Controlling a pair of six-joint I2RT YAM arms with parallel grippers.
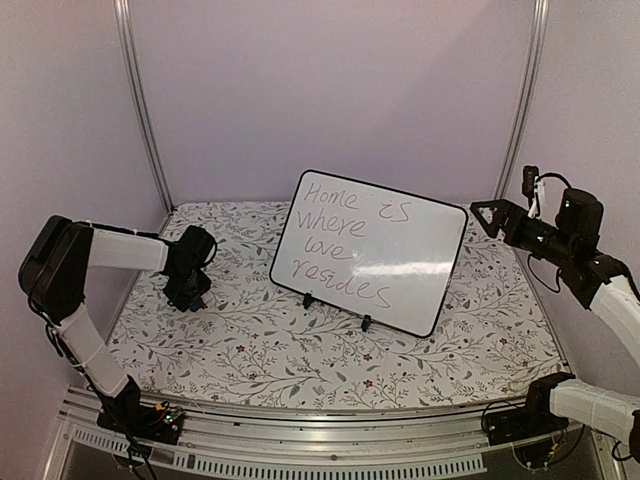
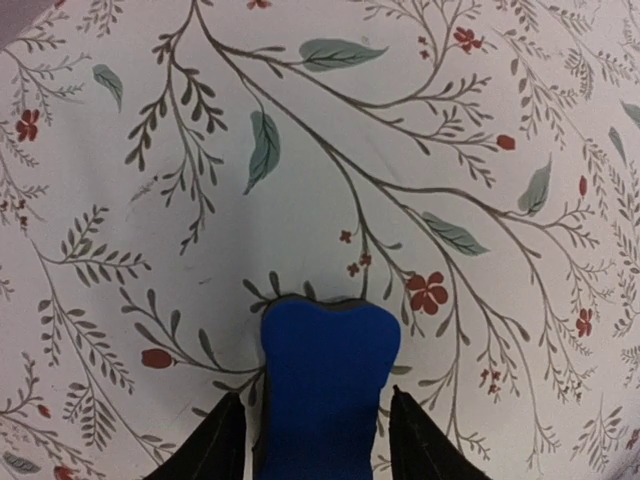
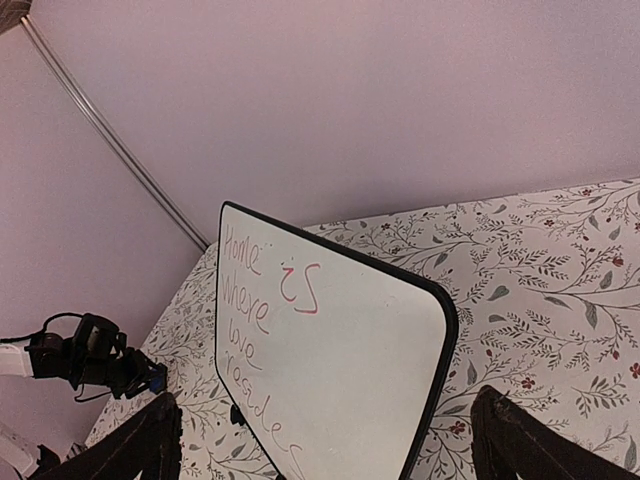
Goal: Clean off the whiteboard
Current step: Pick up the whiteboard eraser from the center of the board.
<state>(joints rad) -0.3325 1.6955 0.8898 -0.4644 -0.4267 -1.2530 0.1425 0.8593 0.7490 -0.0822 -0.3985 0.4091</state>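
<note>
The whiteboard (image 1: 370,250) stands tilted on small black feet in the middle of the floral tablecloth, with purple handwriting on its left half. The right wrist view shows the whiteboard (image 3: 330,370) from the side. A blue eraser (image 2: 330,370) lies flat on the cloth. My left gripper (image 2: 315,393) is down over it, one finger on each side, and slivers of cloth still show between fingers and eraser. From above, the left gripper (image 1: 187,295) sits left of the board. My right gripper (image 1: 485,212) hovers wide open and empty, to the right of the board.
The floral tablecloth (image 1: 250,350) covers the table up to pale walls on three sides. Metal posts (image 1: 140,100) stand at the back corners. A metal rail (image 1: 330,455) with the arm bases runs along the near edge.
</note>
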